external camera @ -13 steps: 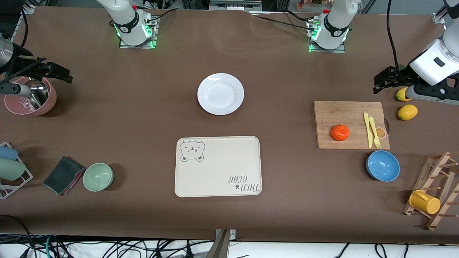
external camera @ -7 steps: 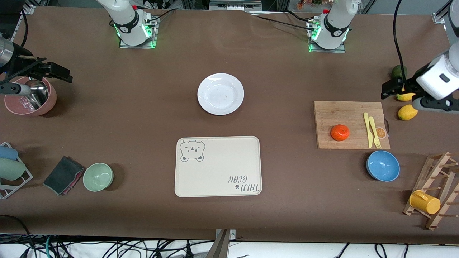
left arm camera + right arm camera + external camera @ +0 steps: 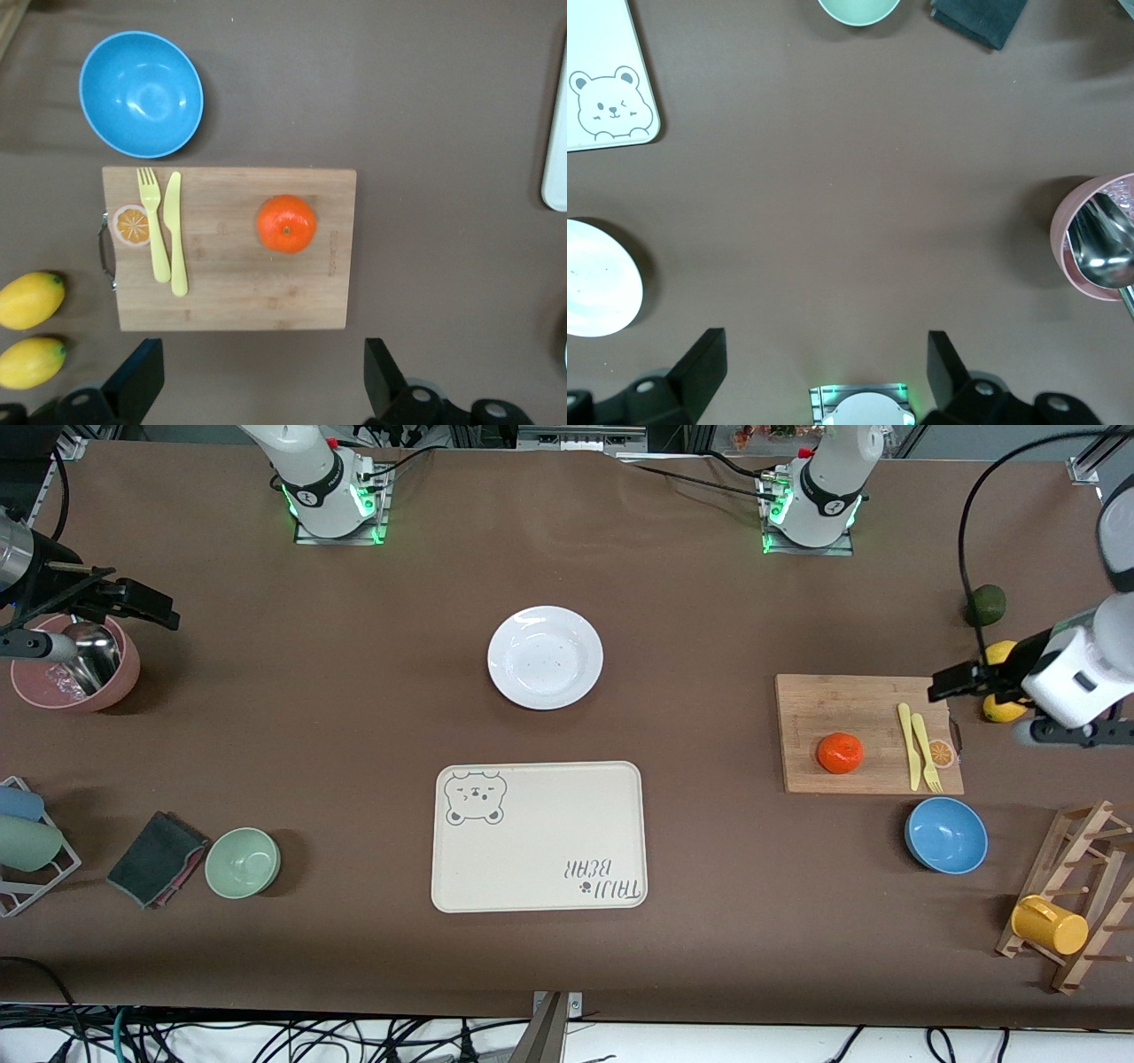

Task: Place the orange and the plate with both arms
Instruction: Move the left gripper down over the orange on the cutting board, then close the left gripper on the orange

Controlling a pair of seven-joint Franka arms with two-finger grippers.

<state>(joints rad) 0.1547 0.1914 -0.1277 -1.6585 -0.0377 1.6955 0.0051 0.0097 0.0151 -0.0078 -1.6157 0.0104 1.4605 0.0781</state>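
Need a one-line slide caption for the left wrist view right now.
Open left gripper above the cutting board holding the orange.

The left claw (image 3: 946, 687) partly hides what seems a lemon (image 3: 999, 710).

The tray (image 3: 539, 837) carries the only readable words: "TAIJI BEAR", printed in grey in the corner toward the front camera and the left arm's end, upside down in the front view, with a small paw mark beside the lettering. A drawn bear face sits in the tray's diagonal corner. A printed orange-slice picture (image 3: 134, 225) marks the cutting board (image 3: 230, 292) by its handle; it bears no letters. No other text, brand or number can be read.
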